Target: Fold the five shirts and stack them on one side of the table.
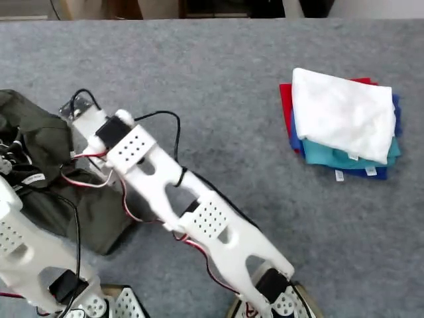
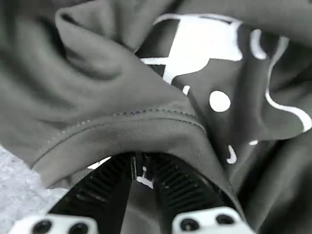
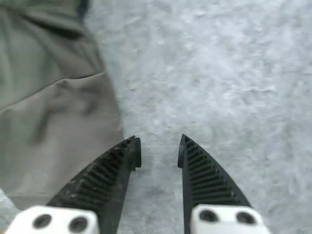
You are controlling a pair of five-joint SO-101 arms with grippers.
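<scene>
while the left pincer (image 2: 142,165) is clamped shut on a hem of the dark shirt (image 2: 122,92), crumpled at the tabletop's (image 1: 218,66) left side, the right pincer (image 3: 158,146) hangs partly open over bare tabletop just beside that shirt. folded shirts (image 1: 341,122) lie stacked at the right, white on top.

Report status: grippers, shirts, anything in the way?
Left gripper shut on dark shirt. Right gripper open beside its edge. Folded stack apart, white on top. No obstruction.
</scene>
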